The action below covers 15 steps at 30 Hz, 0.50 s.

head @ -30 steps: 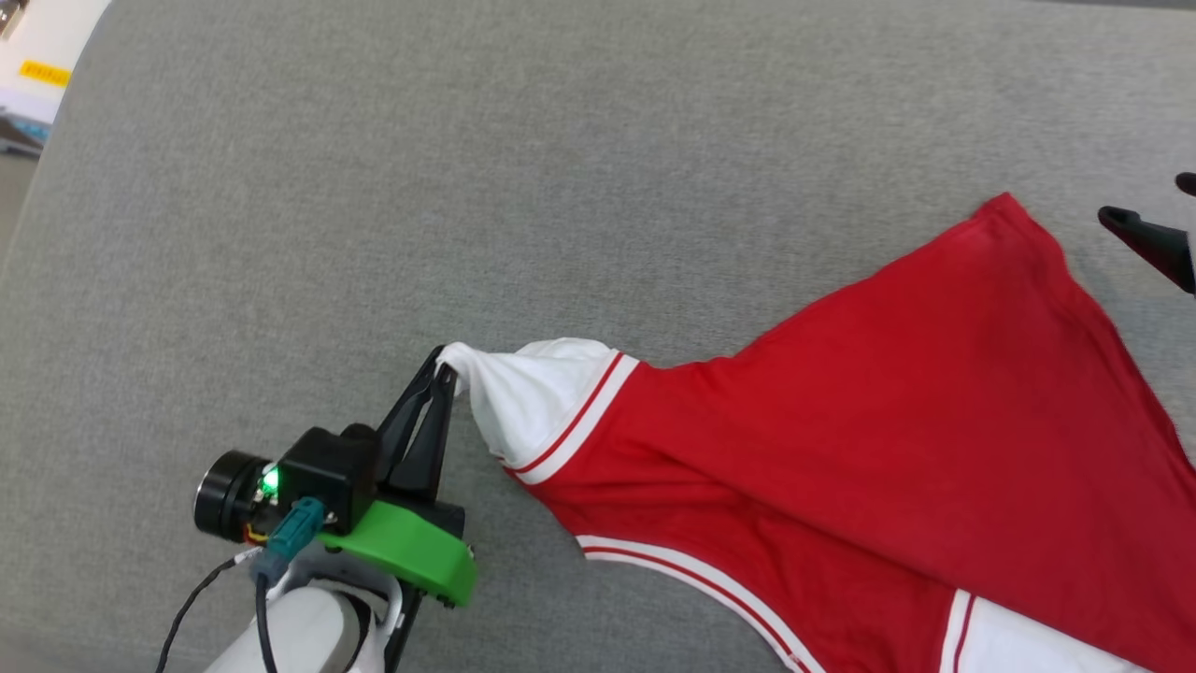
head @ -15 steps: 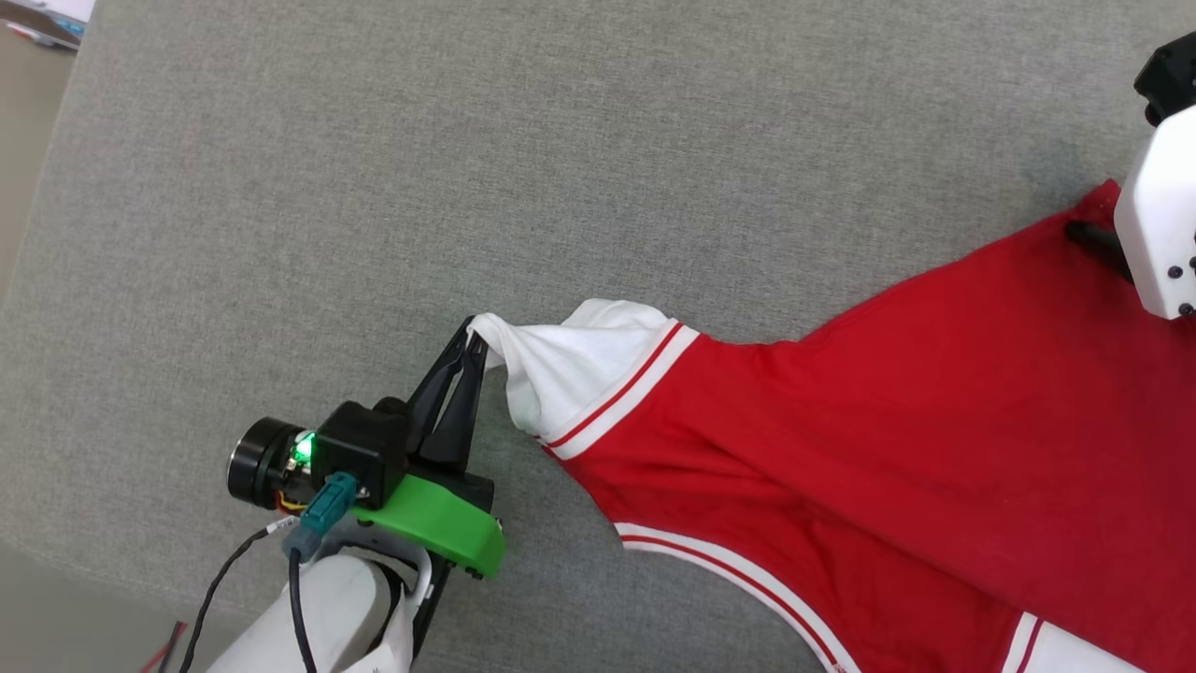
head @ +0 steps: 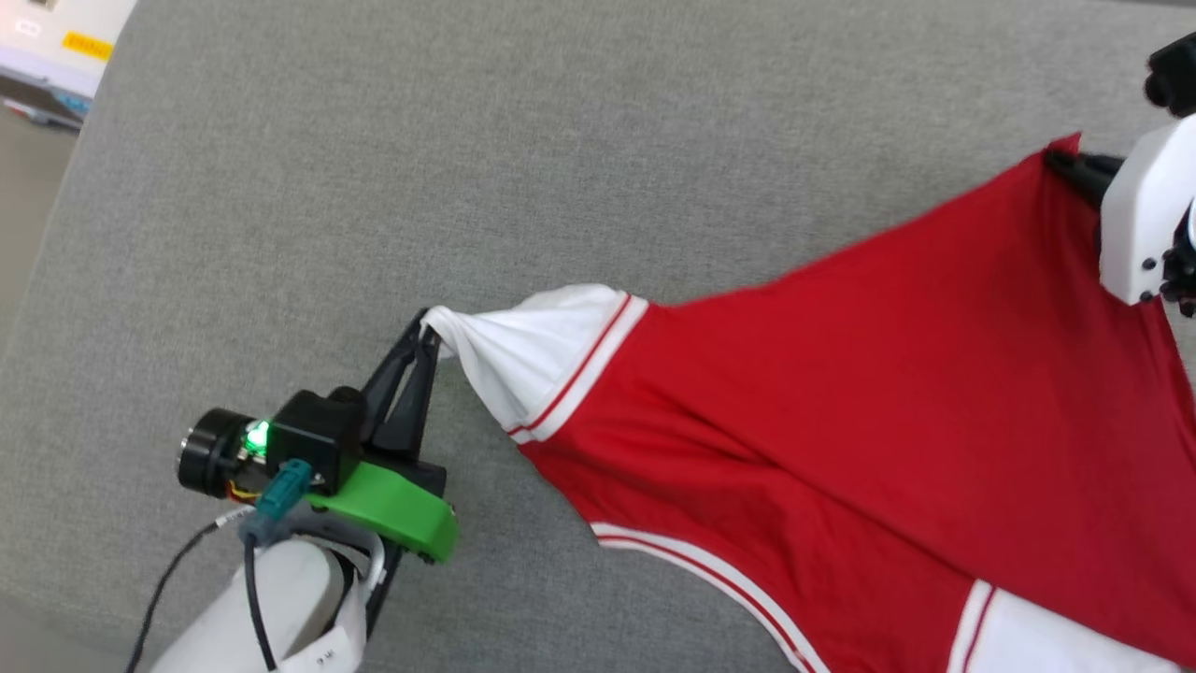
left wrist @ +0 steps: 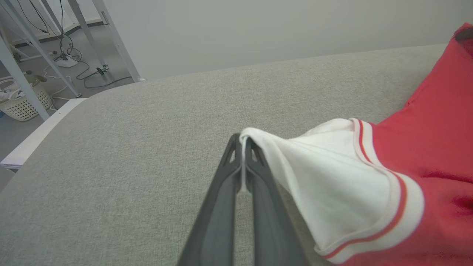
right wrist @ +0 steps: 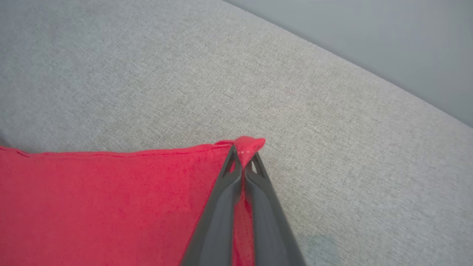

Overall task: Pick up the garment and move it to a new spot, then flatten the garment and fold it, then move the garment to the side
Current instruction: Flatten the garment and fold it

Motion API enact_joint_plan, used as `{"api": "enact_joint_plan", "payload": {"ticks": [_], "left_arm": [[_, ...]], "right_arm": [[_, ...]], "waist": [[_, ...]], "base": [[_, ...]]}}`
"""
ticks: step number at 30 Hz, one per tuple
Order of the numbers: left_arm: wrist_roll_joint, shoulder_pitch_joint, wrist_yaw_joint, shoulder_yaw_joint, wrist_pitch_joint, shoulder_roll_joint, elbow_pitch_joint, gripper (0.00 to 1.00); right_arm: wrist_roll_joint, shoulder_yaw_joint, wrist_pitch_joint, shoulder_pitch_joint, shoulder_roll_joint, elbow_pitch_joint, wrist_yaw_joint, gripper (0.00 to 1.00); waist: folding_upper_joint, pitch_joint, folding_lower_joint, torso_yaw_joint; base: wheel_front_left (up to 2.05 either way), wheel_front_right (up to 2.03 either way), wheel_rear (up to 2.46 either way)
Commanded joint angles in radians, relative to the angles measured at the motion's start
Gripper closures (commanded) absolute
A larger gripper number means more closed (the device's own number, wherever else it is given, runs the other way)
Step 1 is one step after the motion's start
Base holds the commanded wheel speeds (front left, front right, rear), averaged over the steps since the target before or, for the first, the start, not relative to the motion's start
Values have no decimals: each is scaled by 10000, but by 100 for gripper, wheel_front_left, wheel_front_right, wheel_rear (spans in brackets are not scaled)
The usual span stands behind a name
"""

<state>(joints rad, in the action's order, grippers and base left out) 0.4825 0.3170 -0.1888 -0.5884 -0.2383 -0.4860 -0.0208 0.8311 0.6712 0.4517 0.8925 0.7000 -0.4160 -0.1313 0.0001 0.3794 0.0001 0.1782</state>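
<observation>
Left wrist view: garment (left wrist: 432, 147) in left gripper (left wrist: 242, 144); white floor basket (left wrist: 26, 107), contents unclear

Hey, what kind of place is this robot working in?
Probably a robotics lab or test room rather than a home: a wide grey fabric-covered work surface, bare metal frame legs with loose cables on the floor, and a white laundry basket.
</observation>
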Motion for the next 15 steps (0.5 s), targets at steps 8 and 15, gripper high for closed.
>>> {"api": "enact_joint_plan", "payload": {"ticks": [8,15], "left_arm": [[-121,1794,166,728,431,-812,704,100],[-265,3748,604,1024,1067,-1140,887,100]], "right_arm": [[-440,-764,-2204,8,231,893,6,100],[-870,-1720,-2667,92,83,1618,6,100]], "waist": [[-1,-1564,-1,-1089],[-1,-1613,-1,-1432]], "base": [[0,0,0],[0,0,0]]}}
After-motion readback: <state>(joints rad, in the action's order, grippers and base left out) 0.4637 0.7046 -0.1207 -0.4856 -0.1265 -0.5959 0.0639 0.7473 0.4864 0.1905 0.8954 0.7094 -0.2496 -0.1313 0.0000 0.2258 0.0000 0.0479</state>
